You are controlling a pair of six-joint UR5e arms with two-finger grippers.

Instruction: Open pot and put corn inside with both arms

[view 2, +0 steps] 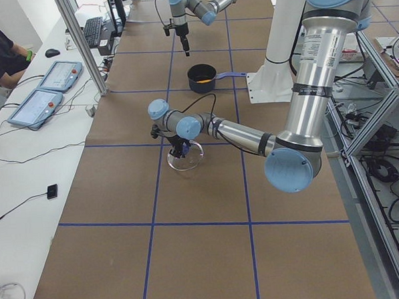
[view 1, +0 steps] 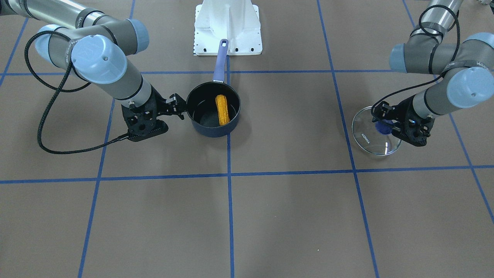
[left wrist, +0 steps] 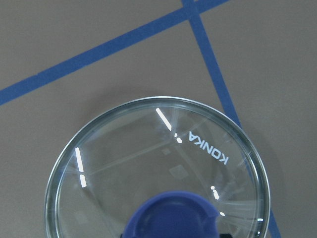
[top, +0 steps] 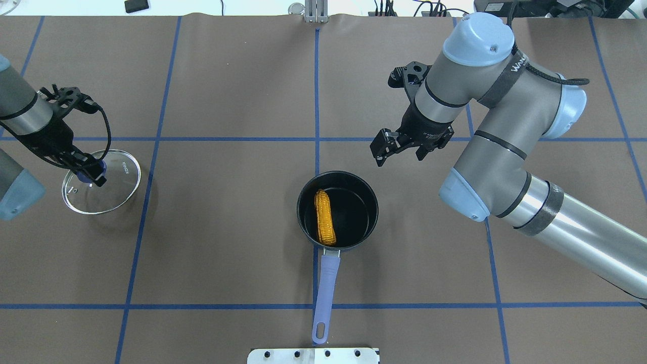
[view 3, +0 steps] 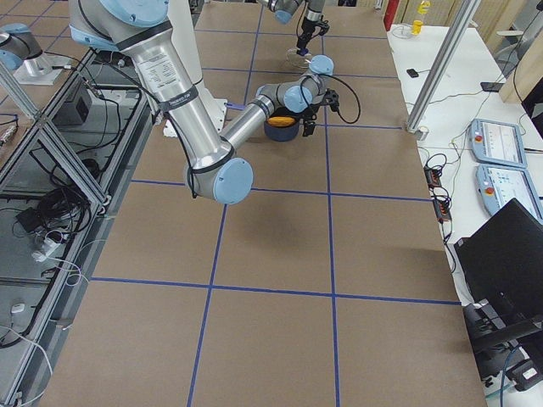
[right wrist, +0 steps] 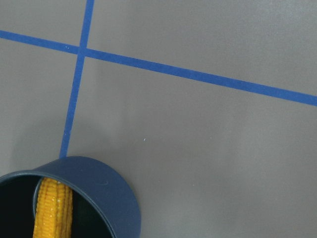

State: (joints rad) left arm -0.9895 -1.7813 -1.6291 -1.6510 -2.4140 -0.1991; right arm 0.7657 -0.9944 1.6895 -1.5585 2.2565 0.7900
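Observation:
The dark navy pot (top: 354, 212) stands uncovered at the table's middle, its purple-blue handle (top: 323, 293) pointing toward the robot. The orange-yellow corn (top: 325, 216) lies inside it, also seen in the front view (view 1: 222, 110) and the right wrist view (right wrist: 52, 208). My right gripper (top: 399, 151) is open and empty, just beyond the pot's far right rim (view 1: 178, 107). My left gripper (top: 92, 173) is opening around the blue knob (left wrist: 173, 215) of the glass lid (top: 116, 187), which is low over or on the table at the far left.
The white robot base plate (view 1: 227, 27) sits right behind the pot handle's end. Blue tape lines (top: 317, 91) grid the brown table. A side bench with tablets (view 2: 42, 91) runs along the far edge.

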